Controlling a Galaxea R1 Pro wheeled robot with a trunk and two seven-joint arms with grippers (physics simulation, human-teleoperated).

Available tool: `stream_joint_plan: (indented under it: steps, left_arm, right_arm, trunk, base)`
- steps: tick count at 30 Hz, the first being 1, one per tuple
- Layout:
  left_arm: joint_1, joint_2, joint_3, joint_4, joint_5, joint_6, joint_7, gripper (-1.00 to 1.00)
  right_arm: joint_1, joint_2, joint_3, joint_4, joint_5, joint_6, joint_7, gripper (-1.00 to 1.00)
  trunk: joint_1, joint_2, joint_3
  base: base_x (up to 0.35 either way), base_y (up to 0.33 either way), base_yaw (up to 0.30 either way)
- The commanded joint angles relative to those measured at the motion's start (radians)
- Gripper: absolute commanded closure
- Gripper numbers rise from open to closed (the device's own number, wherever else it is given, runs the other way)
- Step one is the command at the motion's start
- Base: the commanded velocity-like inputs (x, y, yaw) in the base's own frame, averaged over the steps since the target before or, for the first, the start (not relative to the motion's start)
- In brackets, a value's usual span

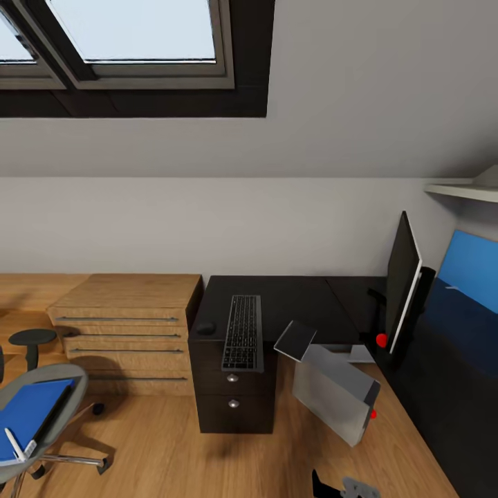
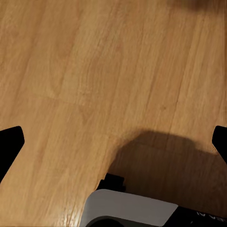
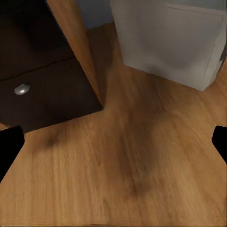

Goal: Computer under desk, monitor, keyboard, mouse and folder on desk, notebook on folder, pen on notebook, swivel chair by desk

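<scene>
The left end effector (image 2: pixel 113 142) hangs over bare wooden floor (image 2: pixel 94 71), its two dark fingertips at the far edges of the left wrist view, spread wide and holding nothing. The right end effector (image 3: pixel 113 142) is likewise released, fingertips far apart, above the floor in front of the dark drawer unit (image 3: pixel 38 85) and the grey computer tower (image 3: pixel 165 42).

In the head view the computer tower (image 1: pixel 332 394) stands tilted on the floor at the near right, beside the dark worktop (image 1: pixel 304 297). It is probably the heaviest item here, rigid and smooth-sided; pushing low on a flat face seems safer than pinching it. The keyboard (image 1: pixel 243 332) lies on the drawer unit (image 1: pixel 232 387) at the worktop's left end, overhanging the near edge. It looks light, stiff and thin, best taken across its narrow width at that overhang. The mouse (image 1: pixel 206 328) sits just left of it, small and rounded, likely slippery. The monitor (image 1: pixel 403 290) stands upright at the right of the worktop; it is fragile and top-heavy.

At the near left, the swivel chair (image 1: pixel 72 387) carries the blue folder (image 1: pixel 31 411), flat and flexible, to be gripped at an edge. A pale pen (image 1: pixel 15 443) rests on it and is liable to roll.
</scene>
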Motion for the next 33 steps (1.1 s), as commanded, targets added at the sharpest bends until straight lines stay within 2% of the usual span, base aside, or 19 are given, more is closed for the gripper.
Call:
stream_joint_plan:
  steps: [1,4,9,20,33]
  left_arm:
    - [0.000,0.000,-0.008,0.000,0.010,-0.008,0.008,-1.00]
    - [0.000,0.000,-0.008,0.003,0.010,-0.020,0.008,-1.00]
    - [0.000,0.000,-0.008,0.003,0.012,-0.027,0.012,-1.00]
    - [0.000,0.000,-0.008,0.000,0.012,-0.137,0.019,-1.00]
    - [0.000,-0.004,-0.009,0.000,0.011,-0.145,0.021,-1.00]
  right_arm:
    - [-0.001,0.000,0.001,0.002,0.003,-0.004,0.009,-1.00]
    - [-0.001,0.000,0.001,0.004,0.046,-0.004,0.008,-1.00]
    - [-0.001,0.003,0.001,0.013,0.074,-0.004,0.008,-1.00]
    - [-0.001,0.004,0.013,0.017,0.144,-0.004,0.008,-1.00]
    - [-0.001,0.006,0.015,0.017,0.151,-0.004,0.006,-1.00]
  trunk:
    - [-0.004,0.007,0.002]
    - [-0.015,0.028,0.012]
    - [-0.035,0.063,0.027]
    - [-0.077,0.140,0.062]
    - [-0.127,0.231,0.103]
  base:
    - [0.000,0.000,0.000]
    - [0.000,0.000,0.000]
    - [0.000,0.000,0.000]
    - [0.000,0.000,0.000]
    - [-0.081,-0.065,0.000]
